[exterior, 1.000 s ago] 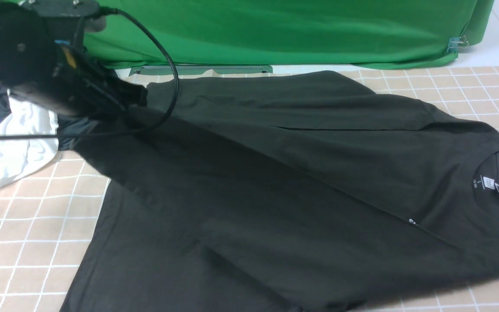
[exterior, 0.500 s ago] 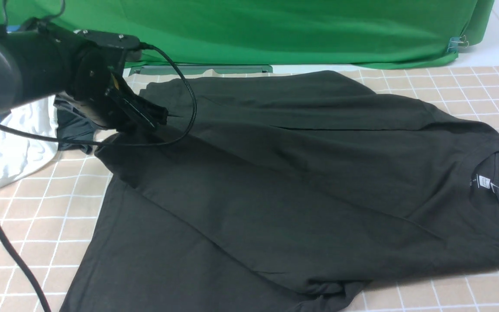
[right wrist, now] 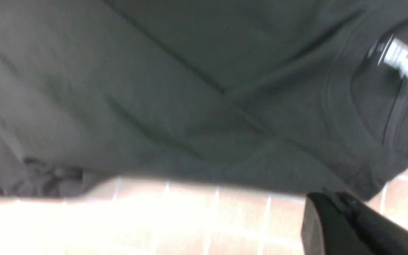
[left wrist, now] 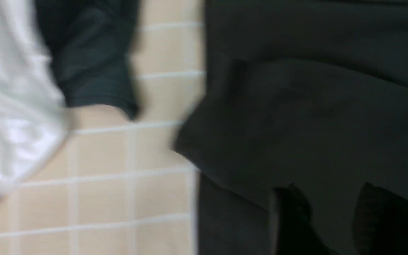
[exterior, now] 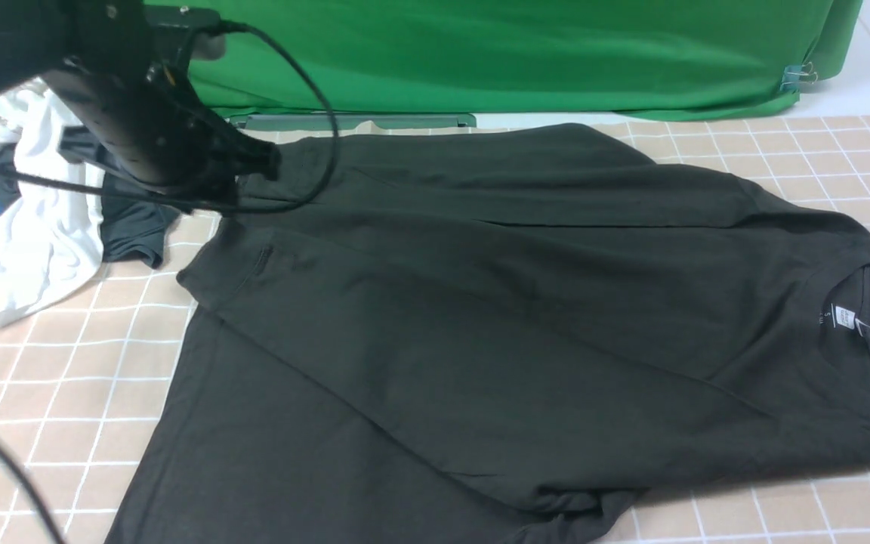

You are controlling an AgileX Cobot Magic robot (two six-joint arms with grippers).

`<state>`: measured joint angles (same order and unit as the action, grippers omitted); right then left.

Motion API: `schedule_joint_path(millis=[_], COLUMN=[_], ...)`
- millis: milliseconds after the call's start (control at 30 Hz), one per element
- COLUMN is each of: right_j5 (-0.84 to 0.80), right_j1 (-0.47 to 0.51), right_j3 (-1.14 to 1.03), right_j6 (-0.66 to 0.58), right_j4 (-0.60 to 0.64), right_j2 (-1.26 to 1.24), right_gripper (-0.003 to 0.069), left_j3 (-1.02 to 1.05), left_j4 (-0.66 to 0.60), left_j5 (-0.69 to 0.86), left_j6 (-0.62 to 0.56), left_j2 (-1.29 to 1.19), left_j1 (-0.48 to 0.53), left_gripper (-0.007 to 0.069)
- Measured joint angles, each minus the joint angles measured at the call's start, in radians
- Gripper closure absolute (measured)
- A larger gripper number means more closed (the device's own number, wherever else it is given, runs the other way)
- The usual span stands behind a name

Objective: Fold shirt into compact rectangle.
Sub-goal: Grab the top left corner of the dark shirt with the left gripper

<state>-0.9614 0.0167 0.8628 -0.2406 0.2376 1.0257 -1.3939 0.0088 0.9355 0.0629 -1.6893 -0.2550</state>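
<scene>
The shirt [exterior: 480, 317] lies spread on the table [exterior: 42, 393], collar and label [exterior: 849, 317] to the right, with one flap laid slantwise across the body. The left hand [left wrist: 329, 191] hovers over its far left corner, fingers parted and gripping nothing. The right hand [right wrist: 328, 196] is clenched and empty, near the collar's edge.

The flap sits crooked, so I judge that any fold made over it would come out skewed. The wrinkled bunch [exterior: 578, 502] at the near edge could get pressed in. The looping cable [exterior: 314, 98] might drag the corner, and a low grab there could catch the grey garment [exterior: 133, 227] or the white one [exterior: 35, 249] beside it.

The near hem runs out of frame, the arm hides the far corner, no chest print shows, and both wrist views are blurred.
</scene>
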Motion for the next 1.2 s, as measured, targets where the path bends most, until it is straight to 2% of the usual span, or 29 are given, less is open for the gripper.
schedule_joint_path(millis=[33,67,233,300,467,567,667,800,900,967,1067,1100,1167,1200], right_j5=[-0.032,-0.061,-0.088,-0.081,-0.011,0.031,0.061,0.101,0.115,0.116,0.116,0.116,0.115,0.115], right_j1=[0.0,0.0,0.0,0.0,0.0,0.0,-0.004,-0.04,-0.067,-0.084,-0.099,-0.101,-0.101,-0.1], right_j3=[0.019,0.041,0.067,0.069,0.069,0.069,0.069,0.069,0.069,0.069,0.074,0.074,0.074,0.074], right_j6=[0.0,0.0,0.005,0.008,0.008,0.008,0.008,0.004,0.001,0.001,0.001,0.001,0.001,0.001], right_j4=[-0.006,-0.008,-0.017,-0.017,-0.02,-0.008,-0.002,-0.001,-0.003,-0.018,-0.06,-0.065,-0.068,-0.071], right_j2=[0.046,0.091,0.228,0.275,0.396,0.483,0.555,0.634,0.677,0.701,0.711,0.711,0.702,0.692], right_gripper=[0.0621,0.0621,0.0591,0.0535,0.0279,0.0148,0.0093,0.0075,0.0079,0.0119,0.0333,0.044,0.0558,0.0589], left_j3=[0.046,0.094,0.274,0.333,0.43,0.436,0.436,0.436,0.436,0.436,0.436,0.436,0.436,0.436], left_j4=[-0.062,-0.091,-0.203,-0.251,-0.29,-0.3,-0.313,-0.314,-0.314,-0.314,-0.314,-0.314,-0.314,-0.314], left_j5=[-0.004,-0.012,-0.086,-0.115,-0.193,-0.236,-0.262,-0.282,-0.291,-0.291,-0.294,-0.295,-0.295,-0.294], left_j6=[-0.033,-0.048,-0.053,-0.048,-0.048,-0.048,-0.048,-0.048,-0.048,-0.048,-0.048,-0.048,-0.048,-0.048], left_j2=[0.039,0.073,0.153,0.155,0.104,0.052,0.017,-0.006,-0.007,-0.007,-0.007,-0.007,-0.007,-0.007], left_j1=[-0.035,-0.067,-0.243,-0.316,-0.479,-0.525,-0.529,-0.529,-0.529,-0.529,-0.529,-0.529,-0.529,-0.529], left_gripper=[0.0517,0.0564,0.0609,0.0609,0.0606,0.0606,0.0606,0.0606,0.0606,0.0606,0.0606,0.0606,0.0606,0.0606])
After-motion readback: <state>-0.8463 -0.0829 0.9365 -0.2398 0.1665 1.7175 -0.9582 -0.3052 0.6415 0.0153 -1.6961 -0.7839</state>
